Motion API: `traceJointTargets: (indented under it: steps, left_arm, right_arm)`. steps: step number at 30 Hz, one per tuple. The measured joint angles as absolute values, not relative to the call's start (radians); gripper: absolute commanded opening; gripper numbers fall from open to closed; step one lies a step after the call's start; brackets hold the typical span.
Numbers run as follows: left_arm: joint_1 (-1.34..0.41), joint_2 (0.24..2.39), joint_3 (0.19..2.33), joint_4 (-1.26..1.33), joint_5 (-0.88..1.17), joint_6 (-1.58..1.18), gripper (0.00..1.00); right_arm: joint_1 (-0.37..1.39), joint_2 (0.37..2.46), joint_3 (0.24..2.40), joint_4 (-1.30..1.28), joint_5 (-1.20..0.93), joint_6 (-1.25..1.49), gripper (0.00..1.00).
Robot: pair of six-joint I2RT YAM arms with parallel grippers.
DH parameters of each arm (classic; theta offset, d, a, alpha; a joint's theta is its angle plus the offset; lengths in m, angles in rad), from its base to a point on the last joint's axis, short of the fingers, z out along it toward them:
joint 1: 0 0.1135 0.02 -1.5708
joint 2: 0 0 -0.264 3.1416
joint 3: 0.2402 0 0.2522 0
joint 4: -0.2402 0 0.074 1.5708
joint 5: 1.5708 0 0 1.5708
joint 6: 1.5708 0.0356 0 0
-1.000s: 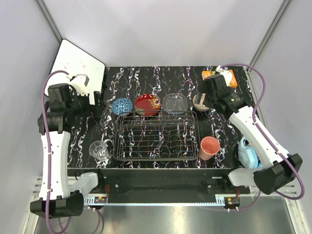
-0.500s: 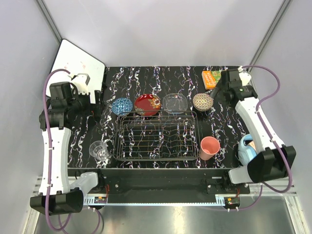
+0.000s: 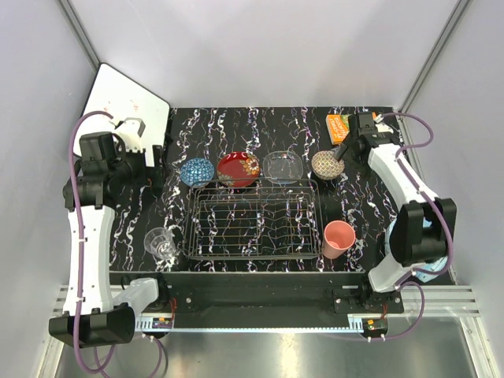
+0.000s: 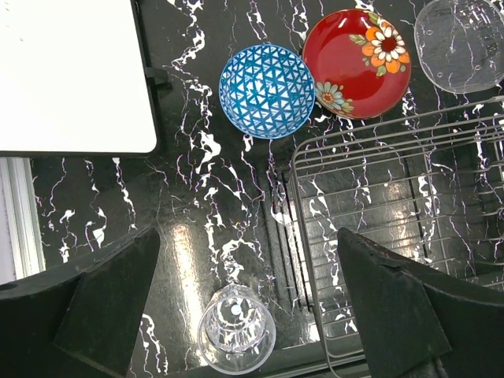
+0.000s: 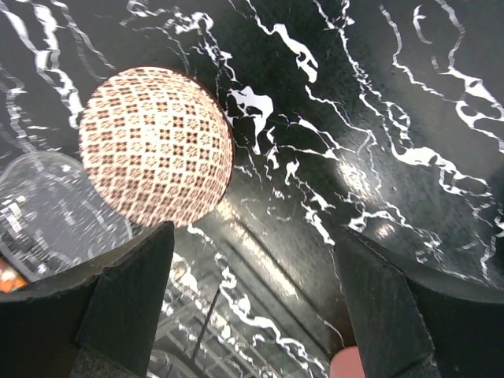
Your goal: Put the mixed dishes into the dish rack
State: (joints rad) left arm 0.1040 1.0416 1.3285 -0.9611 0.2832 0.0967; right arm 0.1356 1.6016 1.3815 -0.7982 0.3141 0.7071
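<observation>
The orange book's (image 3: 339, 124) print is too small to read. The right gripper (image 5: 252, 236) is hanging wide open, gripping nothing, just beside the beige-brown patterned bowl (image 5: 156, 146), which is sitting beyond the dish rack (image 3: 252, 219). The left gripper (image 4: 248, 236) is gaping empty too.

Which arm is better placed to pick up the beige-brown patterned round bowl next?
Right. The right gripper hangs open just beside the beige-brown patterned bowl. The left gripper is far off, at the other end of the metal-wire dish rack.

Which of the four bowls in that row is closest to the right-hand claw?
The beige-brown patterned bowl at the row's right end; the right gripper hangs just beside it.
</observation>
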Motion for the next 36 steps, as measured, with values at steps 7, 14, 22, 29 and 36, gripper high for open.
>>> traceJointTargets:
  steps: [7, 14, 22, 29, 36]
  left_arm:
    - [0.108, 1.032, 1.313, -0.947, 0.285, 0.097, 0.99]
    - [0.110, 1.027, 1.298, -0.941, 0.289, 0.097, 0.99]
    - [0.110, 1.018, 1.272, -0.940, 0.292, 0.097, 0.99]
    - [0.110, 1.009, 1.255, -0.940, 0.292, 0.097, 0.99]
    - [0.110, 1.008, 1.254, -0.940, 0.292, 0.097, 0.99]
  right_arm:
    - [0.136, 1.725, 1.367, -0.747, 0.322, 0.713, 0.87]
    - [0.136, 1.815, 1.363, -0.689, 0.332, 0.712, 0.84]
    - [0.136, 1.909, 1.362, -0.633, 0.331, 0.711, 0.67]
    - [0.136, 1.934, 1.362, -0.599, 0.328, 0.711, 0.38]
    - [0.136, 1.932, 1.350, -0.562, 0.323, 0.713, 0.15]
